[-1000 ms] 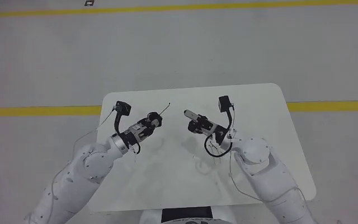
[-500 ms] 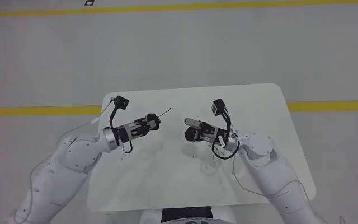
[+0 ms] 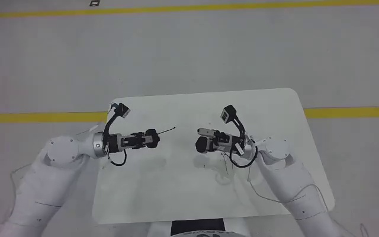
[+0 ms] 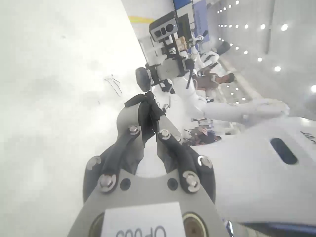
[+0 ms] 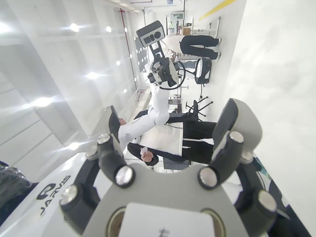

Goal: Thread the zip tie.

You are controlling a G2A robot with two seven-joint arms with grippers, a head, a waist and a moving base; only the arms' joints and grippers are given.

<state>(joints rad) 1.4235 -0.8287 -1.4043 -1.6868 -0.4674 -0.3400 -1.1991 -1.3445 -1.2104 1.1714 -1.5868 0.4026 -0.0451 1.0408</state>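
My left gripper (image 3: pixel 155 137) hovers over the left half of the white table (image 3: pixel 272 106) and points right. It is shut on a thin black zip tie (image 3: pixel 167 130), whose free end sticks out up and to the right. In the left wrist view the tie (image 4: pixel 147 110) is pinched between the fingertips of this gripper (image 4: pixel 146 101). My right gripper (image 3: pixel 199 138) faces it from the table's middle, a short gap away, open and with nothing in it. The right wrist view shows this gripper (image 5: pixel 170 120) with its jaws spread wide and the left gripper (image 5: pixel 163 73) farther off.
Several thin dark strands (image 3: pixel 220 170) lie on the table under the right forearm and show again as loose strands (image 4: pixel 113 85) in the left wrist view. The table's far and right parts are bare. A yellow floor line (image 3: pixel 331 112) runs behind the table.
The left arm has swung outward and its gripper has slid left with the zip tie, now lying level. The right gripper has turned to point left and dropped slightly. The gap between them has widened.
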